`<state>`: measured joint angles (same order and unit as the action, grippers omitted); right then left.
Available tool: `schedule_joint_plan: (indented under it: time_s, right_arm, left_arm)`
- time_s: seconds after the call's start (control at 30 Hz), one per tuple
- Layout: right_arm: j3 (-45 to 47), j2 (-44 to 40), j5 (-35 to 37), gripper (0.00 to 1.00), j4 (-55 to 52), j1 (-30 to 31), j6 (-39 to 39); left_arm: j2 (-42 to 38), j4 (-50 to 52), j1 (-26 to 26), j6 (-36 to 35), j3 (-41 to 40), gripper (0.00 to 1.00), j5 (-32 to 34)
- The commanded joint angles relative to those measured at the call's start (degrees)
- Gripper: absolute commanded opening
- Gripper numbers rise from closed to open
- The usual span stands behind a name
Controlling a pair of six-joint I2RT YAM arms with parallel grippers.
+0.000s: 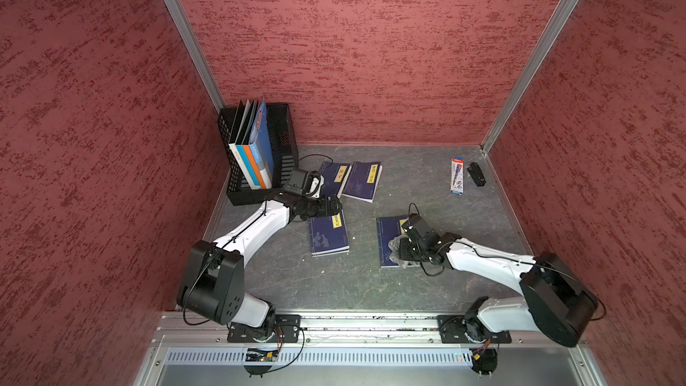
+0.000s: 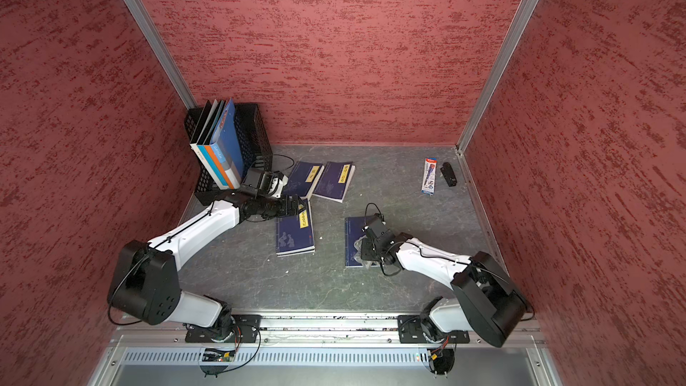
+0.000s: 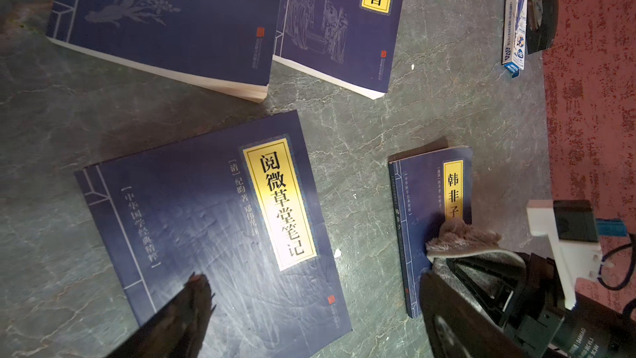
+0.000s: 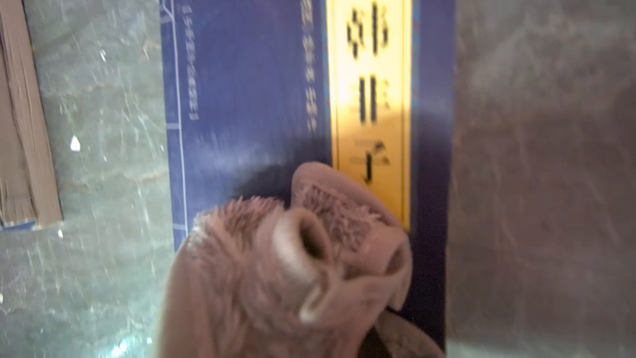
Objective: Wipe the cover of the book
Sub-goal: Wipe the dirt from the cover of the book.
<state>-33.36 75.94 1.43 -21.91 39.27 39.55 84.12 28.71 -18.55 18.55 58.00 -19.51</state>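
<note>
While gripping the cloth (image 4: 261, 270), right hand (image 1: 404, 252) hides part of book (image 4: 241, 74) | left hand (image 1: 328, 206) spread open.

The 2 top views look steeply down from high at the front, taking in the whole table (image 1: 334, 284). The 2 wrist cameras sit low and close; both catch the same book (image 3: 423, 194).
</note>
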Motion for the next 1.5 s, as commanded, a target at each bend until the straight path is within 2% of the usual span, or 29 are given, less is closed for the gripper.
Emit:
schedule_joint_plan:
  time_s: [0.0, 0.1, 0.23, 0.53, 0.87, 1.0, 1.17, 1.47]
  right_arm:
    - [3.29, -2.34, 1.25, 0.22, -12.18, 0.53, 3.42]
    - [3.95, -4.54, 0.62, 0.22, -12.3, 0.63, 4.24]
    - [3.29, -2.62, 1.64, 0.22, -9.49, 0.64, 4.6]
    - [-4.16, 12.34, 1.73, 0.23, 0.64, -0.67, 1.2]
    - [-14.33, 23.96, 1.84, 0.23, 6.01, -9.35, -5.56]
    - [-16.82, 24.52, 2.58, 0.23, 5.26, -12.63, -7.65]
    - [-15.44, 23.39, 3.23, 0.23, 4.69, -15.38, -8.78]
    - [-5.17, 15.58, 0.47, 0.23, 4.95, -13.38, -3.96]
  left_arm:
    - [0.52, -0.46, 0.79, -1.32, 1.37, 0.95, -1.01]
    - [1.12, -0.54, 1.22, -1.49, 1.41, 0.96, -1.43]
    - [1.87, -0.55, 1.44, -1.49, 1.74, 0.96, -1.76]
    - [0.66, -0.37, 1.84, -1.4, 1.35, 0.96, -2.06]
    - [-1.98, 0.66, 2.73, -1.56, 1.22, 0.97, -2.11]
    - [-2.47, 0.65, 3.33, -1.56, 0.71, 0.97, -2.42]
    - [-2.76, 0.44, 3.89, -1.6, 0.53, 0.97, -2.89]
    - [-2.39, 0.38, 4.56, -1.87, 0.76, 0.97, -2.99]
